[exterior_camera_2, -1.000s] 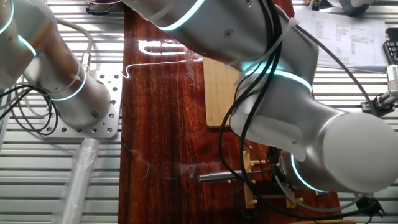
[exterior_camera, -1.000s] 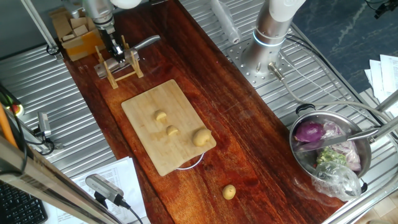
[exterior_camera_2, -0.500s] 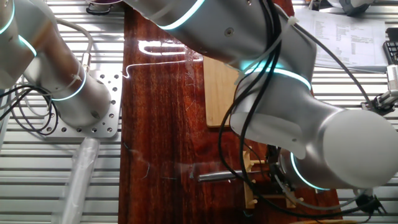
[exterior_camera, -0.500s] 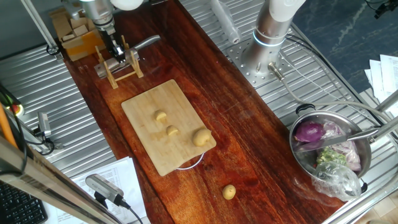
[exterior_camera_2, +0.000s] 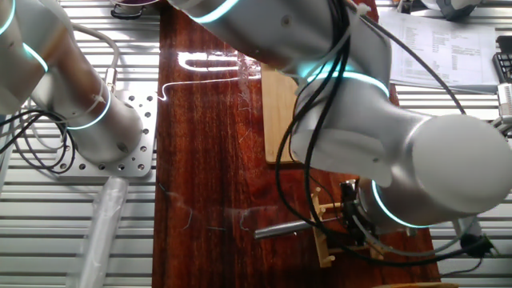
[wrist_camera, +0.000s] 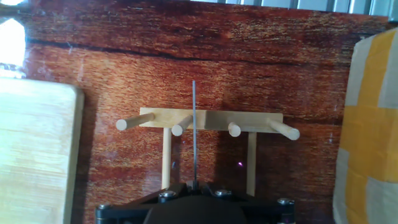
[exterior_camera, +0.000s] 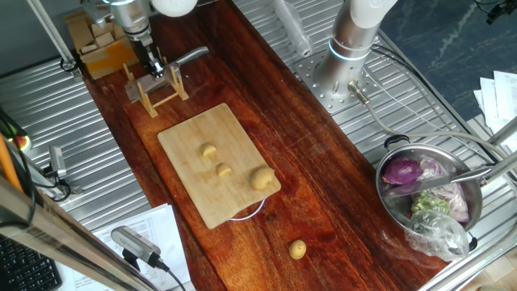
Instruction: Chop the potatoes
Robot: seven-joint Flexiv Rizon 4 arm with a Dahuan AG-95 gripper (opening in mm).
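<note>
Jaws clamped on knife [exterior_camera: 179,56], lifted slightly from wooden rack [exterior_camera: 158,90] since a second ago. One whole potato and two cut pieces wait on cutting board [exterior_camera: 194,137]; some cutting done.

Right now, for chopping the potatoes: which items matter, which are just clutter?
Relevant:
- small pale yellow potatoes: one whole and two cut pieces on the light wooden cutting board, one off it on the dark table
- metal-handled knife in the wooden peg rack
- gripper at the rack

Clutter:
- steel pot with purple onion
- printed papers
- yellow box
</note>
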